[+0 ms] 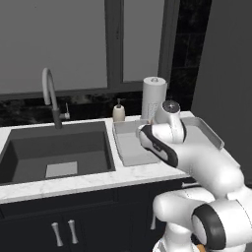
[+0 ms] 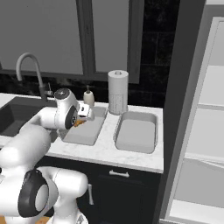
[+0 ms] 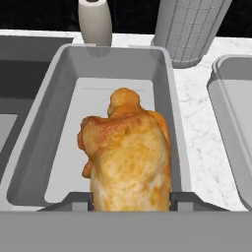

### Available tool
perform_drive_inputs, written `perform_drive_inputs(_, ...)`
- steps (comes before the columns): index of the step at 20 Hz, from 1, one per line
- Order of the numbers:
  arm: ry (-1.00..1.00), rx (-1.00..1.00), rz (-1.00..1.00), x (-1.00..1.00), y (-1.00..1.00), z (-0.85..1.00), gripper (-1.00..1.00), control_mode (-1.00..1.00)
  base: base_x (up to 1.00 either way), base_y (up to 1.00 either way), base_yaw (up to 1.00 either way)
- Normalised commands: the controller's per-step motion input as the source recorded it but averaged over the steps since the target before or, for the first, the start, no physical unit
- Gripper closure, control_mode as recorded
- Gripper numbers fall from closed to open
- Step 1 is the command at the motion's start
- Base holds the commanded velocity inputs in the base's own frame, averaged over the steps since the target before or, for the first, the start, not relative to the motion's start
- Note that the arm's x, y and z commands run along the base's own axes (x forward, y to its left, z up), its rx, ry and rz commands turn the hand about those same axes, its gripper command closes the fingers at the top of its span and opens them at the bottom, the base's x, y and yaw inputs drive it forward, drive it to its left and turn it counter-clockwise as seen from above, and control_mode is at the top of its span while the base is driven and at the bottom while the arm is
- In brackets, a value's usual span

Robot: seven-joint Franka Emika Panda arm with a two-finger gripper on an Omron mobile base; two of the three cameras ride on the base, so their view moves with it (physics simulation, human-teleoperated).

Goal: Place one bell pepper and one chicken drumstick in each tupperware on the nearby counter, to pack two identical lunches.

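Note:
My gripper (image 3: 130, 199) is shut on a golden-brown chicken drumstick (image 3: 129, 157), which it holds above the left grey tupperware (image 3: 98, 98). That tupperware has nothing on its floor. In the right base view the gripper (image 2: 83, 114) hovers over the same tupperware (image 2: 85, 133), and a bit of orange drumstick (image 2: 78, 123) shows below the hand. A second grey tupperware (image 2: 135, 133) lies to the right, holding nothing. Both stand on the white marble counter (image 2: 105, 153). The bell pepper is out of view.
The dark sink (image 1: 54, 147) with its curved faucet (image 1: 49, 93) lies left of the tupperwares. A soap dispenser (image 2: 89, 96) and a paper towel roll (image 2: 118, 92) stand behind them by the wall. Pale open shelving (image 2: 205, 131) rises at the far right.

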Motion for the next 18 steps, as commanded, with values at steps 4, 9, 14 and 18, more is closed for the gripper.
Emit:
perform_drive_inputs(4,0.0,0.0,0.0,0.27,0.0,-0.29,1.0,-1.0,0.0,0.0,0.0)
perform_drive_inputs(9,0.0,0.0,0.0,0.28,0.0,-0.28,1.0,-1.0,0.0,0.0,0.0)
perform_drive_inputs(14,0.0,0.0,0.0,0.32,0.0,-0.25,1.0,-1.0,0.0,0.0,0.0)
perform_drive_inputs(18,0.0,0.0,0.0,0.44,0.0,-0.21,1.0,-1.0,0.0,0.0,0.0)
